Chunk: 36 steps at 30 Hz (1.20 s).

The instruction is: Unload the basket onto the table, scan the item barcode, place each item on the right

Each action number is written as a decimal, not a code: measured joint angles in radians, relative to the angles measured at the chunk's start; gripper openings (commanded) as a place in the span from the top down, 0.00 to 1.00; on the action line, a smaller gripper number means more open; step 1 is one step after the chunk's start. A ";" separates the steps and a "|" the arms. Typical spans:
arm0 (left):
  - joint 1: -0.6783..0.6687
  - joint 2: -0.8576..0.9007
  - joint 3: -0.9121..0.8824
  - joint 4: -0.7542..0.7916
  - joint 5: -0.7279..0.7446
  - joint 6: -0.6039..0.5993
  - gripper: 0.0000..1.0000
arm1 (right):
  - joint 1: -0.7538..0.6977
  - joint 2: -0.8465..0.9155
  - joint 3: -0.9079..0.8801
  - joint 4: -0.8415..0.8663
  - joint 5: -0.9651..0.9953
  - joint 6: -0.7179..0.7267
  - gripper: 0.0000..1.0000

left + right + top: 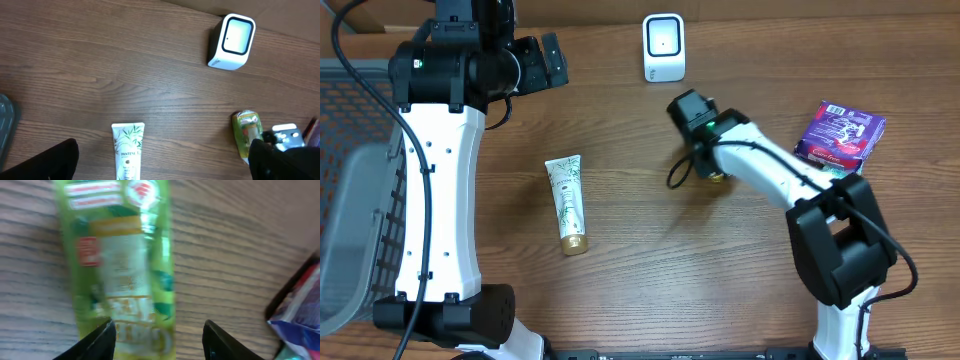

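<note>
A green, glossy plastic packet with red and yellow printing (120,265) is seen lying flat on the brown wood-grain counter (640,270), near the middle of its right half. It is straddled by the right gripper (160,342), whose jaws are spread. One black finger (97,340) is placed at the packet's edge, though contact cannot be told. The other is kept apart from the packet, with bare counter showing in between. No pinch on the packet is seen. In the overhead view the packet is mostly covered by the right arm's wrist, and only a small part is left visible.

A white, rounded scanner box with a dark-framed pale window (663,47) is stood at the far edge of the counter, well apart from the packet. A purple printed carton (840,133) is laid to the right of the packet, near it. A white squeeze tube with green leaf print and a gold cap (567,203) is laid to the left, well apart.

The left gripper (162,157) is held above the counter's far left part with its jaws spread wide and nothing between them. A grey mesh basket (350,200) is seen at the left edge.
</note>
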 measured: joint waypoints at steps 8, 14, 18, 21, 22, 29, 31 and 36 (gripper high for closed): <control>0.000 0.000 0.000 0.000 0.000 0.000 0.00 | 0.164 0.000 0.000 -0.006 0.142 -0.009 0.43; 0.000 0.000 0.000 0.000 0.000 0.000 0.00 | 0.158 0.000 -0.009 -0.002 0.163 -0.035 0.36; 0.000 0.000 0.000 0.000 0.000 0.000 0.00 | 0.130 0.000 -0.030 0.015 0.121 -0.079 0.30; 0.000 0.000 0.000 0.000 0.000 0.000 0.00 | 0.122 0.000 -0.059 0.056 0.088 -0.127 0.27; 0.000 0.000 0.000 0.000 0.000 0.000 0.00 | 0.122 0.000 -0.069 0.068 0.082 -0.135 0.27; 0.000 0.000 0.000 0.000 0.000 0.000 0.00 | 0.106 0.000 -0.137 0.151 0.075 -0.197 0.27; 0.000 0.000 0.000 0.000 0.000 0.000 0.00 | 0.083 0.000 -0.138 0.155 0.086 -0.205 0.27; 0.000 0.000 0.000 0.000 0.000 0.000 0.00 | -0.011 0.000 -0.138 0.173 0.094 -0.212 0.30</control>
